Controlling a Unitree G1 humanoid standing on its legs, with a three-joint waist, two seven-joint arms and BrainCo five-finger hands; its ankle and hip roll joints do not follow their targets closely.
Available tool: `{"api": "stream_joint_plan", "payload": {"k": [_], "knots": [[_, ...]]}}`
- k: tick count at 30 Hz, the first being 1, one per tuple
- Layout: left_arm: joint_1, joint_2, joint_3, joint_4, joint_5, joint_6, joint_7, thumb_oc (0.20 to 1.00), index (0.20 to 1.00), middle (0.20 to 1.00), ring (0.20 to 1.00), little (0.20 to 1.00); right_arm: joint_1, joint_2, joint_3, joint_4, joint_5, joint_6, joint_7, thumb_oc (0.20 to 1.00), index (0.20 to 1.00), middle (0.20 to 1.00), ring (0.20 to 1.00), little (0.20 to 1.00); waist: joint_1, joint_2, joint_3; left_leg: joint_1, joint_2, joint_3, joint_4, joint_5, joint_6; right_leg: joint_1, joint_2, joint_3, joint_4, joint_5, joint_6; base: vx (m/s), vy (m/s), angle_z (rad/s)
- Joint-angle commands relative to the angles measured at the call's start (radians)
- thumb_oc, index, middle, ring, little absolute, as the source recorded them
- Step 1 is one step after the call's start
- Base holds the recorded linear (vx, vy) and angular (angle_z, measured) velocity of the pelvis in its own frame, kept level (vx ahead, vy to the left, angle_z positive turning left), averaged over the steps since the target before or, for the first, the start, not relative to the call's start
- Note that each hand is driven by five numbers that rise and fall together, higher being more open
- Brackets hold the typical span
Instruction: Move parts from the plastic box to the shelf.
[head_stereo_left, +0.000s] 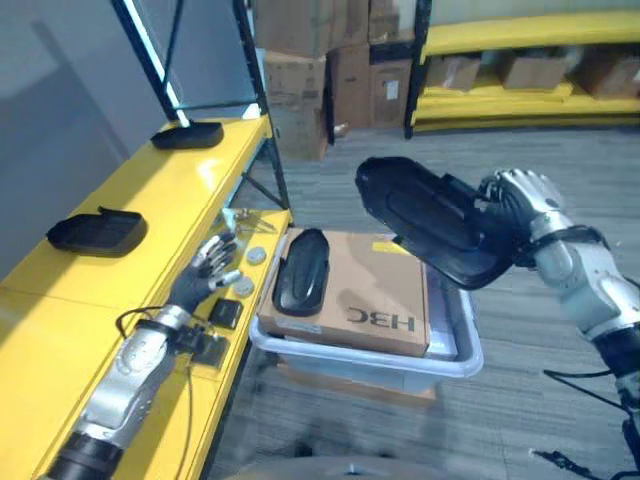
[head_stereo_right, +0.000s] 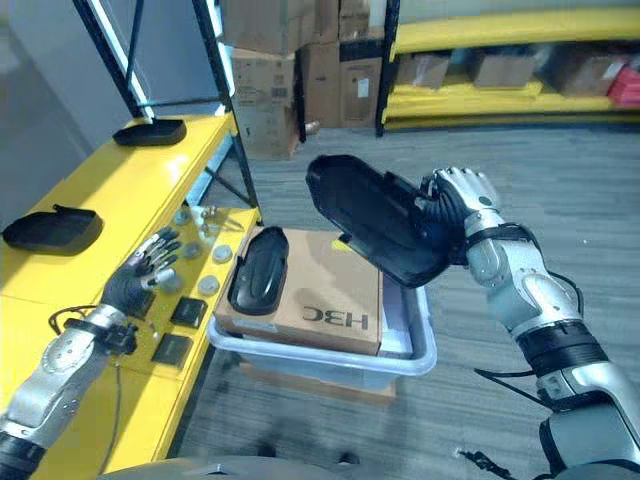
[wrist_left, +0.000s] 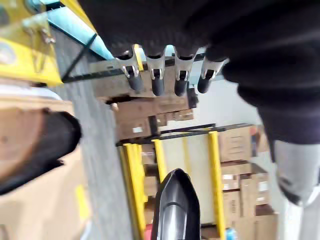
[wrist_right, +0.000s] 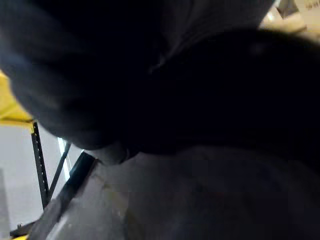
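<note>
Since the yellow shelf (head_stereo_left: 150, 200) is the biggest thing before me and the place my load must end up, I start there: it runs along my left, with two black parts already lying on it, one near the far end (head_stereo_left: 188, 134) and one at the near wall-side edge (head_stereo_left: 97, 231), well apart. Beside the shelf's front edge sits the plastic box (head_stereo_left: 440, 365), with a cardboard carton (head_stereo_left: 365, 295) resting across its top. Above that carton's far right corner my right robot hand (head_stereo_right: 462, 200) is clamped on the large black part (head_stereo_right: 375, 218), which is lifted clear and tilted. I judge it a stiff moulded shell, light for its bulk yet smooth and awkward, so a hold on its rim edge seems safest, since the broad face could slip and swing. A smaller black part (head_stereo_left: 301, 268) lies on the carton's left end, waiting; its narrow body looks easy to wrap. My left robot hand (head_stereo_left: 207, 267) hovers with fingers spread and relaxed over the shelf's front edge, above some small round discs (head_stereo_left: 256, 256).
</note>
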Motion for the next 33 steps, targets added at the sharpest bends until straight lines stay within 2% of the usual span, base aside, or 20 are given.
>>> {"api": "stream_joint_plan", "payload": {"k": [1,2,5,8,11,16,22,25,30,31,32,33], "knots": [[-0.082,0.006,-0.049,0.043,-0.070,-0.053,0.046,1.000,1.000,1.000,1.000,1.000,-0.072,0.029,-0.053,-0.061,-0.079,-0.040,-0.099,0.200,0.200,0.200,0.200,0.200,0.016,-0.080,-0.053,0.015,0.024,-0.017,0.001,-0.109,-0.015,0.049,-0.079,-0.041,0.002,-0.114,0.082,0.04,-0.030,-0.02],[-0.084,0.006,-0.052,0.044,-0.069,-0.054,0.046,1.000,1.000,1.000,1.000,1.000,-0.063,0.029,-0.061,-0.068,-0.081,-0.038,-0.097,0.200,0.200,0.200,0.200,0.200,0.018,-0.081,-0.053,0.016,0.025,-0.018,0.001,-0.110,-0.015,0.050,-0.079,-0.042,0.002,-0.114,0.082,0.00,-0.022,-0.04],[-0.128,-0.087,-0.088,0.076,-0.047,-0.056,0.107,1.000,1.000,1.000,1.000,1.000,-0.047,0.109,-0.095,-0.186,-0.115,-0.047,-0.135,0.200,0.200,0.200,0.200,0.200,0.010,-0.082,-0.069,0.024,0.022,-0.015,0.001,-0.108,-0.010,0.057,-0.080,-0.041,0.002,-0.112,0.079,0.00,0.000,0.00],[-0.146,-0.128,-0.100,0.096,-0.054,-0.066,0.150,1.000,1.000,1.000,1.000,1.000,-0.045,0.145,-0.090,-0.238,-0.136,-0.051,-0.153,0.200,0.200,0.200,0.200,0.200,0.009,-0.084,-0.073,0.027,0.022,-0.015,0.001,-0.110,-0.009,0.062,-0.078,-0.041,0.002,-0.114,0.078,0.00,0.000,0.00],[-0.187,-0.182,-0.155,0.116,-0.127,-0.089,0.216,1.000,1.000,1.000,1.000,1.000,-0.105,0.212,-0.004,-0.287,-0.172,-0.056,-0.203,0.200,0.200,0.200,0.200,0.200,0.009,-0.089,-0.073,0.030,0.025,-0.015,0.001,-0.111,-0.009,0.064,-0.075,-0.042,0.002,-0.113,0.076,-0.02,-0.024,0.05],[-0.225,-0.185,-0.209,0.104,-0.204,-0.091,0.223,1.000,1.000,1.000,1.000,1.000,-0.170,0.251,0.096,-0.289,-0.174,-0.063,-0.217,0.200,0.200,0.200,0.200,0.200,0.013,-0.093,-0.068,0.034,0.027,-0.014,0.001,-0.112,-0.010,0.067,-0.073,-0.041,0.002,-0.111,0.076,0.00,-0.003,0.01],[-0.270,-0.160,-0.253,0.045,-0.275,-0.110,0.196,1.000,1.000,1.000,1.000,1.000,-0.217,0.274,0.225,-0.281,-0.170,-0.097,-0.183,0.200,0.200,0.200,0.200,0.200,0.022,-0.103,-0.060,0.036,0.027,-0.017,0.001,-0.109,-0.010,0.073,-0.074,-0.042,0.002,-0.106,0.077,0.00,0.000,0.00],[-0.279,-0.150,-0.254,0.032,-0.272,-0.115,0.194,1.000,1.000,1.000,1.000,1.000,-0.225,0.276,0.256,-0.280,-0.168,-0.107,-0.170,0.200,0.200,0.200,0.200,0.200,0.024,-0.105,-0.058,0.036,0.027,-0.018,0.001,-0.108,-0.010,0.073,-0.075,-0.043,0.002,-0.105,0.078,-0.02,-0.003,0.04],[-0.319,-0.129,-0.266,0.033,-0.215,-0.127,0.196,1.000,1.000,1.000,1.000,1.000,-0.264,0.288,0.363,-0.333,-0.114,-0.164,-0.113,0.200,0.200,0.200,0.200,0.200,0.036,-0.114,-0.052,0.031,0.025,-0.026,0.001,-0.103,-0.011,0.072,-0.076,-0.050,0.002,-0.102,0.079,-0.01,-0.006,0.05],[-0.326,-0.124,-0.265,0.035,-0.194,-0.127,0.197,0.592,0.592,0.592,0.592,0.592,-0.271,0.290,0.378,-0.344,-0.104,-0.173,-0.104,0.200,0.200,0.200,0.200,0.200,0.037,-0.115,-0.049,0.030,0.025,-0.027,0.001,-0.103,-0.011,0.072,-0.077,-0.051,0.002,-0.102,0.079,-0.01,-0.002,0.03],[-0.336,-0.120,-0.264,0.041,-0.173,-0.130,0.206,0.316,0.316,0.316,0.316,0.316,-0.266,0.300,0.384,-0.359,-0.085,-0.180,-0.097,0.200,0.200,0.200,0.200,0.200,0.039,-0.115,-0.049,0.029,0.024,-0.028,0.001,-0.102,-0.011,0.072,-0.078,-0.053,0.002,-0.101,0.079,0.00,0.000,0.00],[-0.336,-0.121,-0.264,0.041,-0.173,-0.130,0.206,0.200,0.200,0.200,0.200,0.200,-0.266,0.300,0.384,-0.359,-0.085,-0.180,-0.097,0.200,0.200,0.200,0.200,0.200,0.038,-0.115,-0.049,0.029,0.024,-0.028,0.001,-0.102,-0.011,0.072,-0.078,-0.053,0.002,-0.101,0.079,0.00,0.000,0.00]]}}
